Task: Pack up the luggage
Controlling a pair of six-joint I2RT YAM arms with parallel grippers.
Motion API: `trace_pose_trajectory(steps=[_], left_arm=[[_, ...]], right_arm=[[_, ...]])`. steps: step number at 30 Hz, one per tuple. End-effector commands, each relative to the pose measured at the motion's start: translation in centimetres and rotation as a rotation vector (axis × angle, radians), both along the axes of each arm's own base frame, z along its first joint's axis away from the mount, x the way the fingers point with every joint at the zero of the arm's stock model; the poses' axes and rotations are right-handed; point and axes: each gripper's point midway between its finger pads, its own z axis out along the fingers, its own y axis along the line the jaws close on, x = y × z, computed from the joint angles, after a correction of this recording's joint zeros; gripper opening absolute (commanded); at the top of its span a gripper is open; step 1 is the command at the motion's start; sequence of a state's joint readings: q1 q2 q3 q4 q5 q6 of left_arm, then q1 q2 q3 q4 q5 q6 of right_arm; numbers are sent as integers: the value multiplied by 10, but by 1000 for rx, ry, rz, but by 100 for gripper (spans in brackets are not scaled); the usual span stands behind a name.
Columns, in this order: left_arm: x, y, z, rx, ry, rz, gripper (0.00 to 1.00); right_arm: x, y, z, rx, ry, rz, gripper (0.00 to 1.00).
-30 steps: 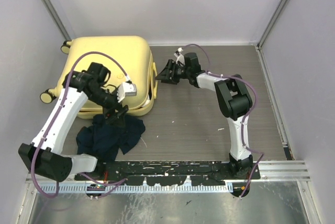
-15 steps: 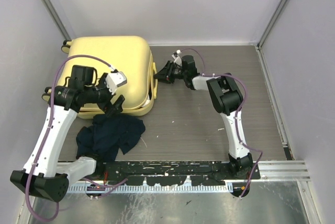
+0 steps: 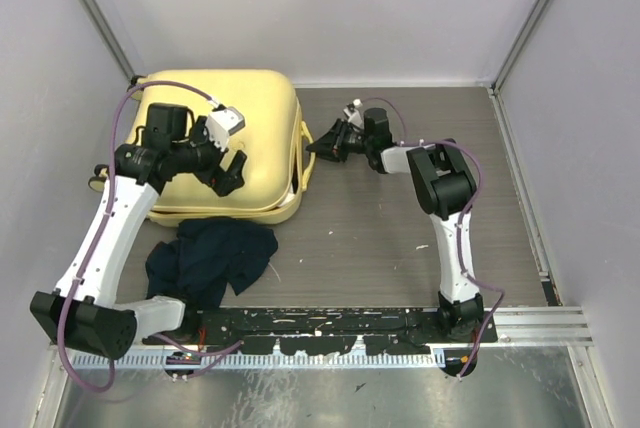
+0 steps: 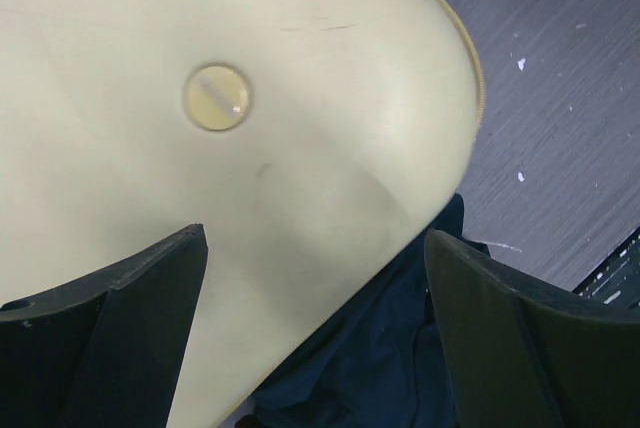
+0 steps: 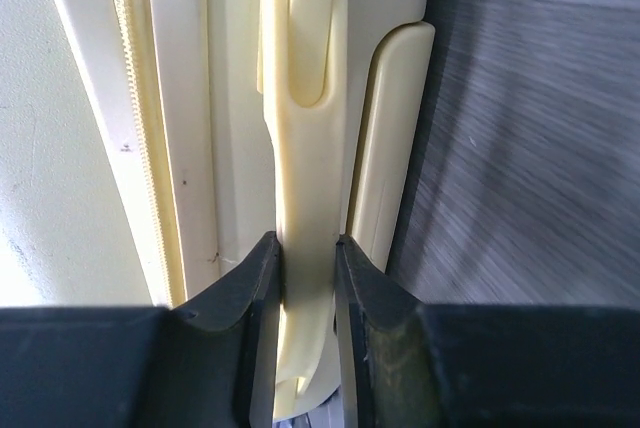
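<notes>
The luggage [image 3: 225, 118] is a pale-yellow hard-shell suitcase lying closed at the back left; its shell [image 4: 250, 98] fills the left wrist view. My left gripper [image 3: 232, 170] is open and empty, hovering over the shell near its front edge. My right gripper [image 3: 322, 145] is shut on the suitcase's yellow handle [image 5: 302, 148] at its right side; the handle runs between the two black fingers. A dark navy garment [image 3: 212, 258] lies crumpled on the table in front of the suitcase and shows below the shell in the left wrist view [image 4: 400, 348].
Grey walls close in the table on the left, back and right. The wood-grain tabletop [image 3: 400, 238] stretches to the right of the suitcase. A black rail [image 3: 320, 323] carries the arm bases at the near edge.
The suitcase has shifted slightly right with the right gripper on its handle. My left gripper has moved farther back over the shell.
</notes>
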State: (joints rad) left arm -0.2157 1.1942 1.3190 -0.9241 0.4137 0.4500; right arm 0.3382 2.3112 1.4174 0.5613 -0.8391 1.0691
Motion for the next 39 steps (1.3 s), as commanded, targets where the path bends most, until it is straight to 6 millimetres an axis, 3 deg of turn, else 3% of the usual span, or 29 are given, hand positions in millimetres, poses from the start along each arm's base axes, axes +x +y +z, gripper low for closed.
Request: trace_pose_trajectory(steps=[1, 11, 15, 18, 20, 24, 28, 33, 39], left_arm=[[33, -15, 38, -108, -106, 28, 90], [74, -43, 51, -253, -91, 34, 89], [82, -44, 53, -274, -94, 59, 88], [90, -35, 51, -287, -94, 113, 88], [101, -21, 51, -351, -52, 169, 83], [131, 17, 49, -431, 15, 287, 73], [163, 52, 38, -358, -20, 409, 72], [188, 91, 13, -240, -8, 530, 71], [200, 101, -36, -136, 68, 515, 69]], right_arm=[[37, -97, 65, -12, -207, -144, 0], [27, -230, 63, -171, -212, -224, 1], [20, -279, 49, -316, -238, -198, 1], [19, -315, 38, -421, -238, -190, 1], [22, -336, 33, -490, -244, -188, 1], [27, -370, 30, -599, -269, -180, 1], [25, -386, 23, -669, -263, -165, 1], [23, -387, 16, -680, -239, -168, 1], [27, -370, 12, -685, -240, -138, 1]])
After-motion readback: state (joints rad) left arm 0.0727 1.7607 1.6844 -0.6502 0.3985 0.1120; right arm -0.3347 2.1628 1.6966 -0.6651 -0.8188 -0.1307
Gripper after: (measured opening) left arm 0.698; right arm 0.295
